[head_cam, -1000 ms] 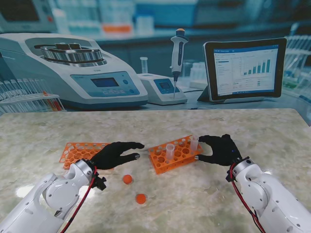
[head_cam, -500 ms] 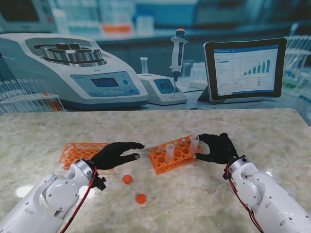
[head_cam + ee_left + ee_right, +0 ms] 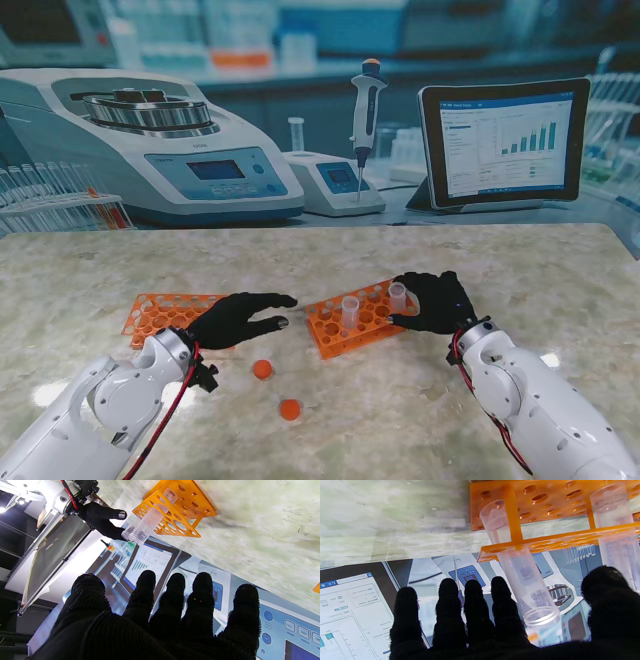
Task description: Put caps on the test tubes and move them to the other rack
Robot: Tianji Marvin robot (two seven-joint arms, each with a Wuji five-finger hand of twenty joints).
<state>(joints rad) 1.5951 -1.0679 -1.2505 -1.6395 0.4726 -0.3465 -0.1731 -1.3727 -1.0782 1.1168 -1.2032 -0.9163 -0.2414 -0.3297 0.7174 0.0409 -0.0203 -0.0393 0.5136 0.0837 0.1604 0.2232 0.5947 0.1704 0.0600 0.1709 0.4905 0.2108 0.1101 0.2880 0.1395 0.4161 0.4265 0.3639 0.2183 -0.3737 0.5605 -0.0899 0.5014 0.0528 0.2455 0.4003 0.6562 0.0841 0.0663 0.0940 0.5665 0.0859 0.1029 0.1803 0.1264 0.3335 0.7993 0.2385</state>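
Fingers of the right hand point(image 3: 436, 302) curl around the open tube point(image 3: 397, 295) standing at the right end of the near rack point(image 3: 352, 318), without clamping it. Left hand point(image 3: 237, 316) hovers spread and empty over the other rack point(image 3: 160, 312); two orange caps point(image 3: 263, 369) lie nearer the robot.

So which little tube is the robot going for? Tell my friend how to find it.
Find the orange rack in the middle of the marble table, holding two clear tubes. It is the tube at the rack's right end, between the black right hand's fingers; the other tube stands alone.
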